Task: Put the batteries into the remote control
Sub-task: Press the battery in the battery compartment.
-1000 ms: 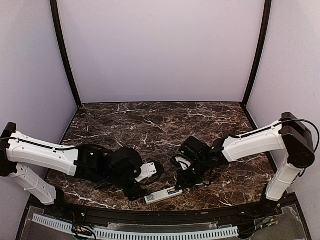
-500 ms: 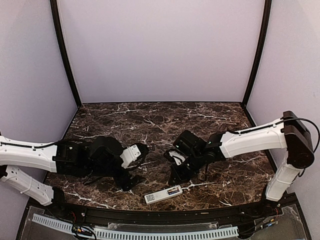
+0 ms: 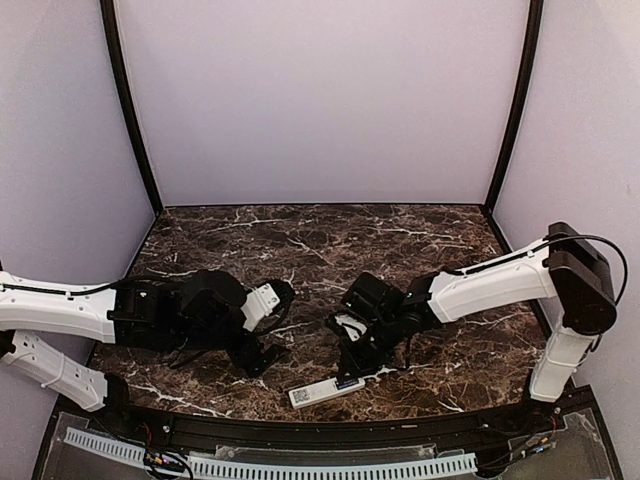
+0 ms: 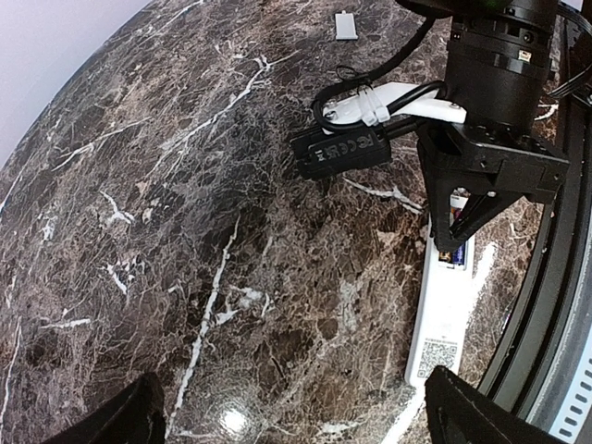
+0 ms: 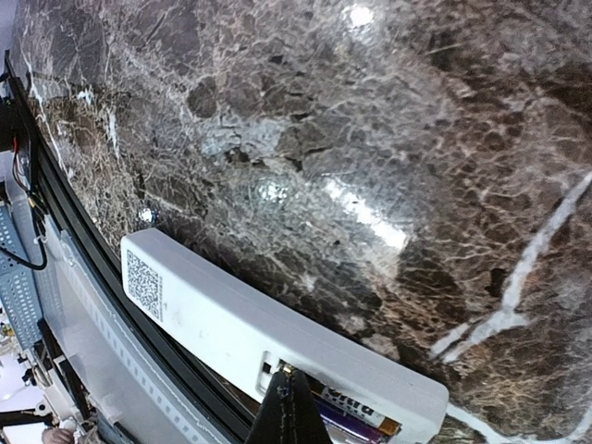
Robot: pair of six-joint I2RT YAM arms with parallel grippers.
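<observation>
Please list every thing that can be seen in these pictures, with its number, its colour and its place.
remote control: one, white, lying back up at the near table edge, battery recess open
batteries: at least one, purple-blue, inside the recess; exact number unclear
small flat piece: one, light grey, on the table beyond the right arm
table: one, dark brown marble with white veins
walls: pale lilac, around the table
right gripper: one, black, shut, tips at the recess
left gripper: one, black, open, holding nothing, left of the remote control
</observation>
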